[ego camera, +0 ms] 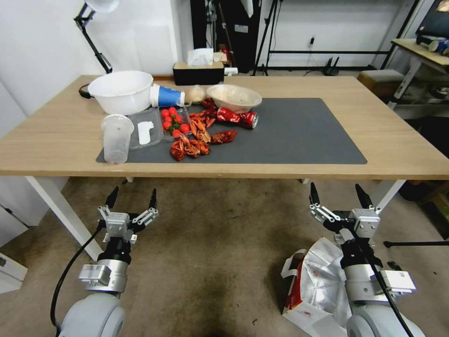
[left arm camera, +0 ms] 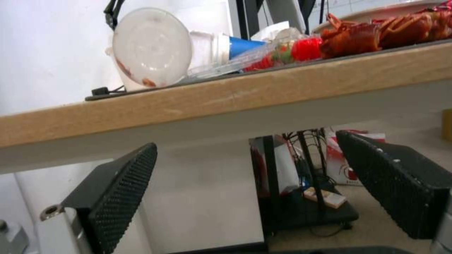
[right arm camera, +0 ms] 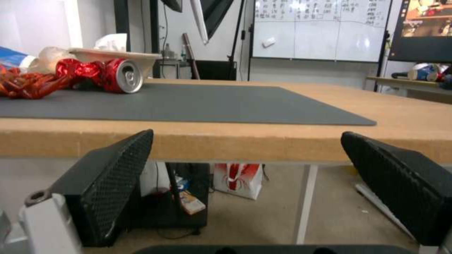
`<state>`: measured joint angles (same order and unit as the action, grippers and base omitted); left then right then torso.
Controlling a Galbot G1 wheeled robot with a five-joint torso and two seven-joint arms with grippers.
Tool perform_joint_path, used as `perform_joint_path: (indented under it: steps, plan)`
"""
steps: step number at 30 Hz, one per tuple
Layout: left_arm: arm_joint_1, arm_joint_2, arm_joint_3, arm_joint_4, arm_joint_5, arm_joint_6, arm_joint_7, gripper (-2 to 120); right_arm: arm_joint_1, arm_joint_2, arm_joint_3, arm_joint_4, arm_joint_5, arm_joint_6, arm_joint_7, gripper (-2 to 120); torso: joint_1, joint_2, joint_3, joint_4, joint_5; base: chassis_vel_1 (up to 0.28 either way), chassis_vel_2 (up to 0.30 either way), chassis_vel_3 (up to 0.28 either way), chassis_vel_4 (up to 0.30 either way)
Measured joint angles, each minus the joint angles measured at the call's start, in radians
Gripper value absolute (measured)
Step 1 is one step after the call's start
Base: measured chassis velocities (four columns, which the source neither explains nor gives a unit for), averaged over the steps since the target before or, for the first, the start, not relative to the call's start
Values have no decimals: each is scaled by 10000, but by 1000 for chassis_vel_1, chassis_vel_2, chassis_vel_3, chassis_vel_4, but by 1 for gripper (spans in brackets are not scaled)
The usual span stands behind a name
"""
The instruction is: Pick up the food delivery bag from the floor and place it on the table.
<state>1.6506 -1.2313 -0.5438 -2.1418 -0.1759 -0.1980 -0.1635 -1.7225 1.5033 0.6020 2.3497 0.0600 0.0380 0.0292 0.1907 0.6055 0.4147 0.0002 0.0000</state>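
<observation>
**Bag on the floor, both grippers empty**

Jaws on both grippers stand spread wide with nothing between them. The left gripper (ego camera: 132, 199) and right gripper (ego camera: 340, 196) hang just short of the table (ego camera: 56, 135) edge, below its top. The bag (ego camera: 314, 285) sits on the floor (ego camera: 210, 243) at about five o'clock in the head view, directly under the right arm and partly hidden by it.

Risk, as I judge it: the bag is soft, crinkled white sheet with a red side panel and limp strap handles — a pinch on loose wall could slip or fold the bag in. Lifting close under the wooden edge could snag it. The dark mat (ego camera: 304, 131) is bare from twelve to three o'clock, but crayfish (ego camera: 196, 140), a crushed can (ego camera: 238, 117) and a clear cup (ego camera: 116, 138) crowd the ten o'clock side — a wide bag could shove them.
</observation>
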Motion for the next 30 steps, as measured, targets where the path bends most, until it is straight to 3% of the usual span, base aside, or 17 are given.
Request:
perform_joint_path:
  steps: [30]
  plan:
    - [41, 93, -73, -180, -1, 123, 42, 96, -17, 8, 60, -152, 19, 9, -33, 100, -473, -1250, -776, 0, 0, 0, 0, 0, 0]
